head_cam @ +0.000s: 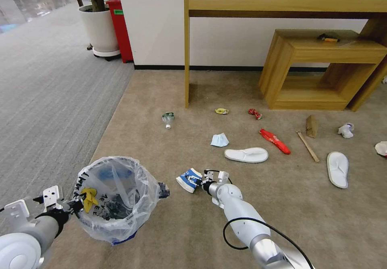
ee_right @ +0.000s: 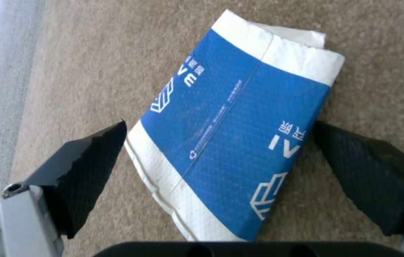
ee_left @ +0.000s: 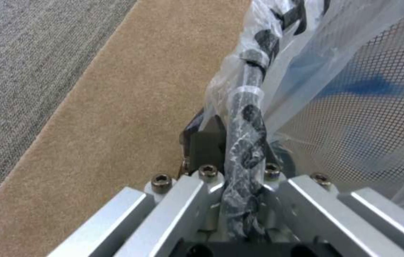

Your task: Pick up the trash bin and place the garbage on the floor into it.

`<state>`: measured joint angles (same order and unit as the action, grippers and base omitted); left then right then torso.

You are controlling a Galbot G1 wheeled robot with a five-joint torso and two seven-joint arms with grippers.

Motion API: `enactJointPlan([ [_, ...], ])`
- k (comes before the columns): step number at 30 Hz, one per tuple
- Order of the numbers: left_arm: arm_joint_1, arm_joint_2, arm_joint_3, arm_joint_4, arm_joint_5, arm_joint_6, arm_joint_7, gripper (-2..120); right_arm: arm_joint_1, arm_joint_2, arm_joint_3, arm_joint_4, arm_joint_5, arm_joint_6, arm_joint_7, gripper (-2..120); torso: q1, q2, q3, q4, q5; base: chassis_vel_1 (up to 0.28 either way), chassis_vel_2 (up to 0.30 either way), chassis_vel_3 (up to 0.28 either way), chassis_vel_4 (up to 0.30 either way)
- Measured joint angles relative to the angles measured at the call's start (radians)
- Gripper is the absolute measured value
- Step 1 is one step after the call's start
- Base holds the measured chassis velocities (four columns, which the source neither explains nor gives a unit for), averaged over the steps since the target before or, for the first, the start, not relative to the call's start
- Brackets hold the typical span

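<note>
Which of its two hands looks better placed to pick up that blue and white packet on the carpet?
The right hand. Its fingers are open on either side of the blue-white packet lying on the floor. The left hand is busy: it is clamped on the rim of the trash bin.

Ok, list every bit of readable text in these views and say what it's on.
"AI": probably, white letters on the blue packet, seen upside down.
Packet's other characters and fine print: not readable.
"EEL": perhaps, black letters on the bin liner; the other marks are crumpled and unreadable.
Red wrapper: white marks too small.
Green label on the red box: too small.
</note>
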<state>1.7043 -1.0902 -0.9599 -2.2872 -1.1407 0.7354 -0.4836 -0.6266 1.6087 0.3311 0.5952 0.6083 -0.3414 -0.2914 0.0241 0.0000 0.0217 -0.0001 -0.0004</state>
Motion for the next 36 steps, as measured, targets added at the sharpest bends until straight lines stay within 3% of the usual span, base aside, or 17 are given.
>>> enactJointPlan([
  [14, 0.006, -0.003, 0.006, -0.006, 0.014, 0.0, 0.009, 0, 0.025, 0.0, 0.023, -0.045, -0.029, 0.028, -0.059, 96, 0.0, 0.0, 0.0, 0.0, 0.0, 0.0, 0.0, 0.0, 0.0],
  [16, 0.007, -0.004, 0.006, -0.008, 0.015, 0.0, 0.011, 0, 0.027, 0.0, 0.028, -0.047, -0.029, 0.027, -0.06, 82, 0.0, 0.0, 0.0, 0.0, 0.0, 0.0, 0.0, 0.0, 0.0],
  [25, 0.007, -0.006, 0.007, -0.008, 0.018, 0.0, 0.014, 0, 0.028, 0.0, 0.038, -0.051, -0.033, 0.025, -0.06, 55, 0.0, 0.0, 0.0, 0.0, 0.0, 0.0, 0.0, 0.0, 0.0],
  [26, 0.007, -0.006, 0.006, -0.008, 0.018, 0.0, 0.014, 0, 0.028, 0.0, 0.038, -0.052, -0.034, 0.025, -0.06, 46, 0.0, 0.0, 0.0, 0.0, 0.0, 0.0, 0.0, 0.0, 0.0],
  [29, 0.007, -0.007, 0.005, -0.009, 0.019, 0.0, 0.016, 0, 0.028, 0.0, 0.039, -0.052, -0.035, 0.025, -0.058, 39, 0.0, 0.0, 0.0, 0.0, 0.0, 0.0, 0.0, 0.0, 0.0],
  [32, 0.006, -0.007, 0.005, -0.009, 0.02, 0.0, 0.018, 0, 0.027, -0.001, 0.041, -0.053, -0.035, 0.024, -0.053, 22, 0.0, 0.0, 0.0, 0.0, 0.0, 0.0, 0.0, 0.0, 0.0],
  [36, 0.006, -0.006, 0.007, -0.009, 0.022, 0.0, 0.02, 0, 0.022, -0.001, 0.044, -0.052, -0.033, 0.023, -0.046, 11, 0.0, 0.0, 0.0, 0.0, 0.0, 0.0, 0.0, 0.0, 0.0],
])
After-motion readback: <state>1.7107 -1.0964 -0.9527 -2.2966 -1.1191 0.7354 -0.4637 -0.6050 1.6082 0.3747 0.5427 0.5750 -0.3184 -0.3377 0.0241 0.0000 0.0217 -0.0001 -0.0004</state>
